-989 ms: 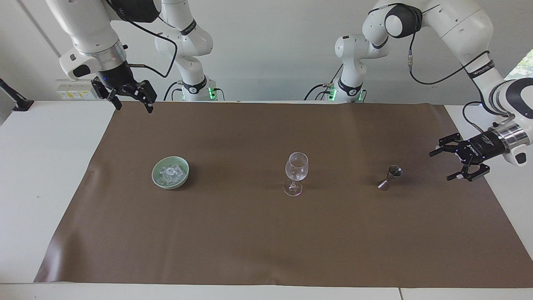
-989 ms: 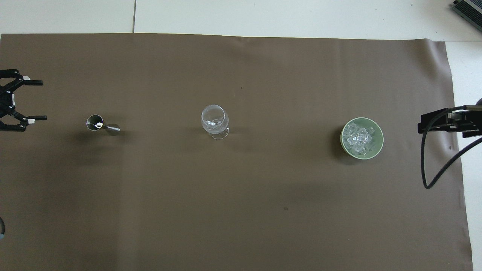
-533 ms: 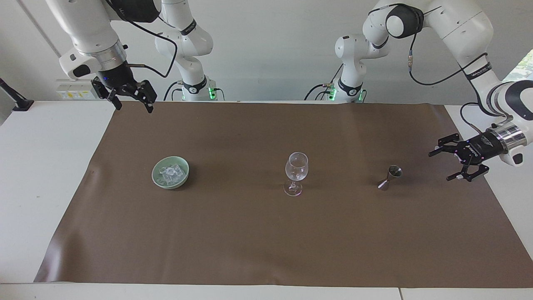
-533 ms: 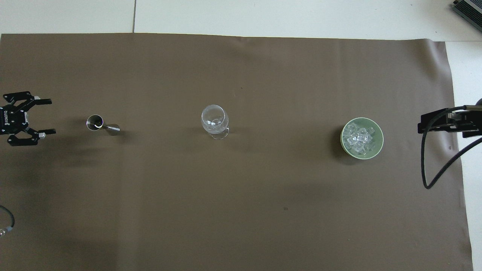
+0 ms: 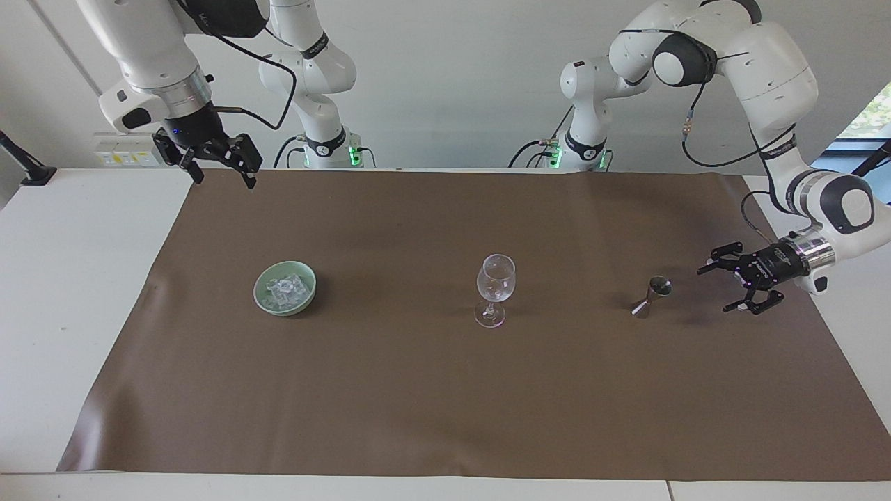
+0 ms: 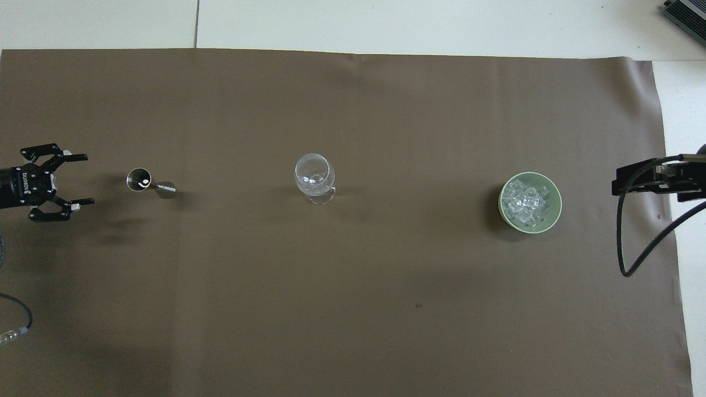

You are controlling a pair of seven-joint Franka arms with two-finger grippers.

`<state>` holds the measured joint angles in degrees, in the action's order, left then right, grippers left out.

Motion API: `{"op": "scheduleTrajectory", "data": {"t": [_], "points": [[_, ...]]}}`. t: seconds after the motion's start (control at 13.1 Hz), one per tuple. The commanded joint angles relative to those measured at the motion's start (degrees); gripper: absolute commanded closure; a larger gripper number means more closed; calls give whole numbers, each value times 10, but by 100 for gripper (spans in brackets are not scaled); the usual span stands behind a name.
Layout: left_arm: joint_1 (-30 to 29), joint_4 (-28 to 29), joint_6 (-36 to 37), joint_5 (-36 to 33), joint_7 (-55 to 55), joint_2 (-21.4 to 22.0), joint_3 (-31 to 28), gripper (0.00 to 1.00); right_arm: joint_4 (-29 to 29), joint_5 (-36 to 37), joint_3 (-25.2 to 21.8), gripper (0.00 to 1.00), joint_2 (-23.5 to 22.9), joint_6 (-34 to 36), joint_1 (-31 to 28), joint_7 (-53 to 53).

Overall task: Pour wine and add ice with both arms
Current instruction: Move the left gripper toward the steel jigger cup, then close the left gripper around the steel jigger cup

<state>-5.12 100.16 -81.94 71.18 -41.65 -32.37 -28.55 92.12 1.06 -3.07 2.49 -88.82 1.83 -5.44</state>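
The left gripper [image 5: 724,288], jaws spread and empty, is being held low at the jigger's [image 5: 651,296] three o'clock in the facing view; the right gripper [image 5: 223,175], also spread, is being kept raised at the ice's [image 5: 285,290] eleven o'clock, the ice being held in the green bowl [image 5: 268,305] beside the wine glass [image 5: 495,289].

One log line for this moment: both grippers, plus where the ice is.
left gripper: open, beside jigger, apart | right gripper: open, waiting at mat edge | ice: in bowl | glass: upright
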Motion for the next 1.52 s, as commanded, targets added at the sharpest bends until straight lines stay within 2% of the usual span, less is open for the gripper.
{"op": "scheduleTrajectory", "data": {"t": [0.0,0.15,0.53,0.76,1.45], "points": [[19,56,-2,15,46,13,-8,0,1,-4,3,0,6,6,-10,14],[23,84,-18,16,55,22,-7,0,1,-4,3,0,6,6,-10,14],[45,100,-43,48,56,22,-3,0,1,-4,3,0,6,6,-10,14],[57,122,-46,49,93,28,-2,0,1,-4,3,0,6,6,-10,14],[68,166,-81,106,98,47,21,0,1,-4,3,0,6,6,-10,14]]}}
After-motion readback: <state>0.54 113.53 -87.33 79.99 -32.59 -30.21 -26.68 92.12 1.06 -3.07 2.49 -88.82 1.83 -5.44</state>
